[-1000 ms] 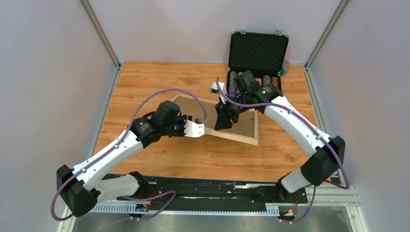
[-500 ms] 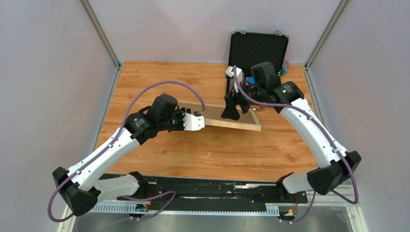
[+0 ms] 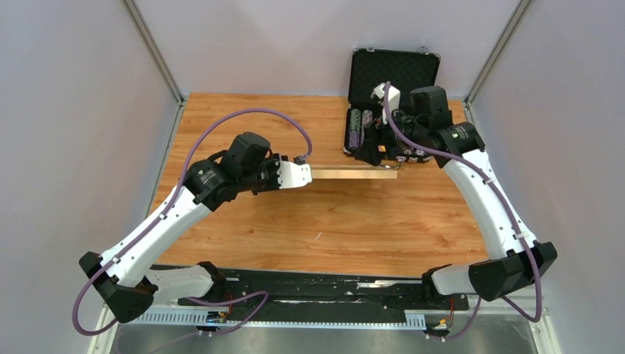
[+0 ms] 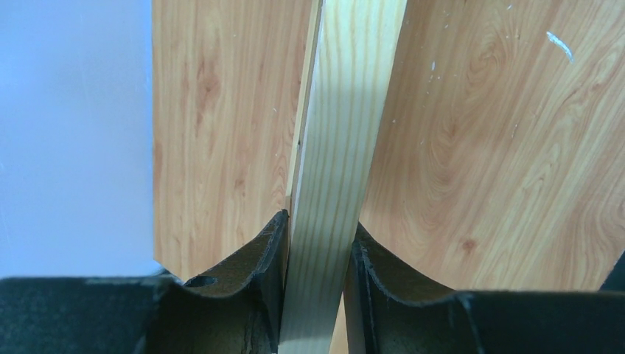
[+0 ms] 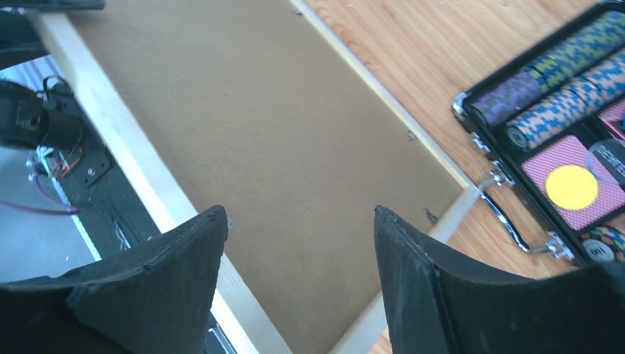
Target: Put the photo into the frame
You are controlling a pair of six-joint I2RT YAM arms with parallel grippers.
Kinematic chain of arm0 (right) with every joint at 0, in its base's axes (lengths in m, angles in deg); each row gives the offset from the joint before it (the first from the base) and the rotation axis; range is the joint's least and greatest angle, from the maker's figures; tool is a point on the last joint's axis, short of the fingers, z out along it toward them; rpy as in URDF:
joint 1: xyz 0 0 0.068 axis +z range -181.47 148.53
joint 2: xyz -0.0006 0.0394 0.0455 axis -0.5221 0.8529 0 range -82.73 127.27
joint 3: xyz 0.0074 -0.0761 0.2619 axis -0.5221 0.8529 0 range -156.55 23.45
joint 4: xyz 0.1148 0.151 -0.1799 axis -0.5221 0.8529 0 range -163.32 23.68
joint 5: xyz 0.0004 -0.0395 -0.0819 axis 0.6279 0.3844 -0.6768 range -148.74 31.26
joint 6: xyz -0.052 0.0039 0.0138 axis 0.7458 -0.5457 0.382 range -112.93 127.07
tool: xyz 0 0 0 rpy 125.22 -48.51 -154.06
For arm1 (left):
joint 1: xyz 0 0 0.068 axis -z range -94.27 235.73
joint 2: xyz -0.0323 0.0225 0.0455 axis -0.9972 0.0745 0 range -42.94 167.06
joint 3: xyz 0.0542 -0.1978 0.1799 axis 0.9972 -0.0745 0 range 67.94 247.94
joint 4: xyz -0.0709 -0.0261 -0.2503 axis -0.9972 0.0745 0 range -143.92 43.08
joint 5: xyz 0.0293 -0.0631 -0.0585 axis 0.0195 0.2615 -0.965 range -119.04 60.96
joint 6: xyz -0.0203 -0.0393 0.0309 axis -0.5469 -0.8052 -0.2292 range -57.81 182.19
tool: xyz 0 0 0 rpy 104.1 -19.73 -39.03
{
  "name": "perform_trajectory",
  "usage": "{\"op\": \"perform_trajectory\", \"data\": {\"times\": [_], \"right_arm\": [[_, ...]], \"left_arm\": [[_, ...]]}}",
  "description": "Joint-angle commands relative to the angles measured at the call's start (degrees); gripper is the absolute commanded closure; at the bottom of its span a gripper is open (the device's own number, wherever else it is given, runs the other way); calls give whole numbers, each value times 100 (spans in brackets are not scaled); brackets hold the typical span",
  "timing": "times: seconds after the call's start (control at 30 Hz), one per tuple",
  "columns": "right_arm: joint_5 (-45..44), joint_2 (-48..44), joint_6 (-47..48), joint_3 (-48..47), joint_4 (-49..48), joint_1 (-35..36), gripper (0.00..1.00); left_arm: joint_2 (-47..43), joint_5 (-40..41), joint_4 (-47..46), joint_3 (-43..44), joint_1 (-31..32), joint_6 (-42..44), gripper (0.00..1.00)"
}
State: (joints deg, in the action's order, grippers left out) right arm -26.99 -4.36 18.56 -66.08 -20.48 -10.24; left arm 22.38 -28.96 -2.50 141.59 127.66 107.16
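The light-wood frame [image 3: 354,172] stands on edge and shows as a thin strip in the top view. My left gripper [image 3: 308,174] is shut on its left rail. The left wrist view shows the rail [image 4: 343,147] pinched between the fingers of that gripper [image 4: 317,236]. My right gripper [image 3: 366,153] is open and empty, just behind the frame's right part. The right wrist view shows the gripper [image 5: 298,221] facing the brown backing board [image 5: 280,147], which sits inside the frame's rails [image 5: 118,140]. The photo is not in view.
An open black chip case [image 3: 393,74] lies at the back right, close behind the right gripper. Its chip rows and handle also show in the right wrist view [image 5: 560,110]. Grey walls enclose the wooden table [image 3: 243,125] on three sides.
The left gripper has tipped the frame from lying nearly flat up onto its edge. The right gripper has moved back and to the right, toward the chip case, off the frame.
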Motion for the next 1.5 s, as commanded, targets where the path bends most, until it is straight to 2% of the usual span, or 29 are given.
{"op": "perform_trajectory", "data": {"times": [0.0, 0.27, 0.57, 0.87, 1.0, 1.17, 1.47], "right_arm": [[40, -260, -399, -229, -319, -342, 29], [107, -457, -587, -97, -471, -667, 30], [313, -507, -695, 58, -548, -888, 31], [476, -404, -771, 54, -616, -1020, 31], [526, -341, -771, 66, -624, -1076, 32], [594, -272, -808, 59, -654, -1122, 32], [622, -205, -841, 61, -665, -1169, 32]], "left_arm": [[-26, 595, 1, 564, -45, -676, 100], [-228, 613, 190, 884, -54, -1072, 100], [-372, 1009, 563, 949, -62, -1263, 100], [-852, 868, 1217, 985, -112, -1128, 100], [-1003, 1120, 1311, 856, -168, -910, 100], [-1004, 1228, 1112, 732, -474, -1021, 100], [-429, 636, 714, 760, -1296, -1561, 100]]}}
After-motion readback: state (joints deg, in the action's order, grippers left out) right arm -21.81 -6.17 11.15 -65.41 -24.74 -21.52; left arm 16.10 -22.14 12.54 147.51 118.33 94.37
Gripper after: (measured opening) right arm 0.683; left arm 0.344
